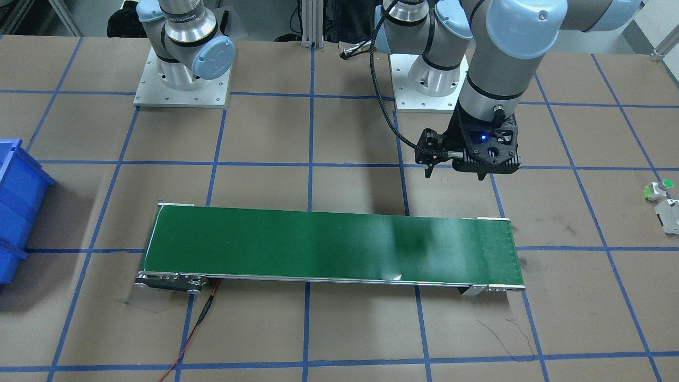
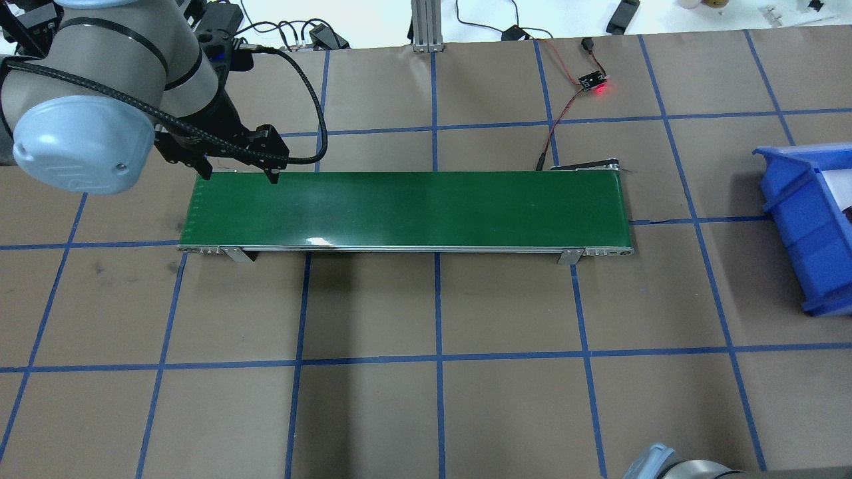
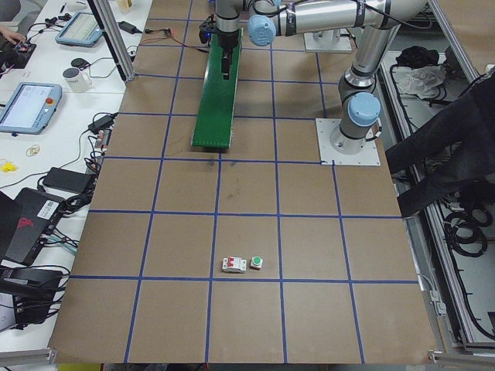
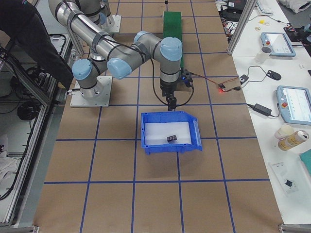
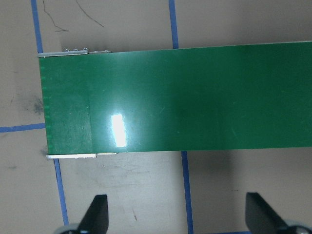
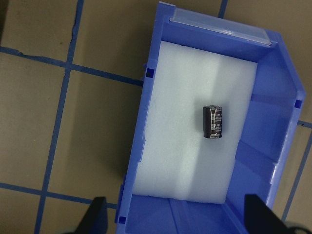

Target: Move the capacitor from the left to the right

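The capacitor [image 6: 212,123] lies on its side on the foam [image 6: 170,122] inside the bin [image 6: 146,146], at the right end of the worktop [image 6: 39,122]. The right end effector [image 6: 176,207] hangs above it, spread wide and empty. The left end effector [image 5: 178,209], likewise spread and empty, hovers beside the belt [image 5: 195,97]. The move looks done; only withdrawing the arms seems left.

Probably a robotics lab: grid-taped table [image 2: 426,412], conveyor [image 2: 406,209], teach pendants [image 4: 294,104].
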Controlling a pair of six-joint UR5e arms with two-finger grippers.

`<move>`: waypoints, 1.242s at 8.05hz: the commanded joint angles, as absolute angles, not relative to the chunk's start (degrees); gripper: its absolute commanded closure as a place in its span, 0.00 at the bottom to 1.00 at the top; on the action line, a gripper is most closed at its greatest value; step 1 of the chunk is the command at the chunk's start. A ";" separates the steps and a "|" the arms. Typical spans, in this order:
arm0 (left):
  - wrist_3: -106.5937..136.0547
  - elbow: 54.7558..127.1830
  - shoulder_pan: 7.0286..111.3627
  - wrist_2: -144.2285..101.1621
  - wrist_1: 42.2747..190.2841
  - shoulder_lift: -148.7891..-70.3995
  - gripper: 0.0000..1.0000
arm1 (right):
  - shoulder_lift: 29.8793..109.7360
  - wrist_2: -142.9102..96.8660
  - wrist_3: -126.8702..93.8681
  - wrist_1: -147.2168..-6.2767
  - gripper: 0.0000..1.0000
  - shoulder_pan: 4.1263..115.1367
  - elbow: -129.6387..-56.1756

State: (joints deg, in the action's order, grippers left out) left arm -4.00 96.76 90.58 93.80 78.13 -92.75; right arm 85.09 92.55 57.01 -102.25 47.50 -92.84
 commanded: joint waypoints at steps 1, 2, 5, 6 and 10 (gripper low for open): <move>-4.04 96.77 90.70 93.87 78.05 -92.64 0.00 | 86.57 92.11 55.29 -99.67 0.00 48.16 -92.90; -4.04 96.77 90.70 93.78 77.96 -92.81 0.00 | 87.09 91.76 51.89 -99.49 0.00 52.34 -92.81; -3.96 96.86 90.70 93.78 77.52 -92.81 0.00 | 90.26 91.58 26.19 -98.88 0.00 75.50 -92.64; -3.87 96.86 90.70 93.78 77.43 -92.99 0.00 | 90.26 89.75 16.36 -98.88 0.00 82.63 -91.68; -3.95 96.94 90.70 93.69 76.99 -92.90 0.00 | 89.39 88.24 0.44 -99.40 0.00 95.36 -91.41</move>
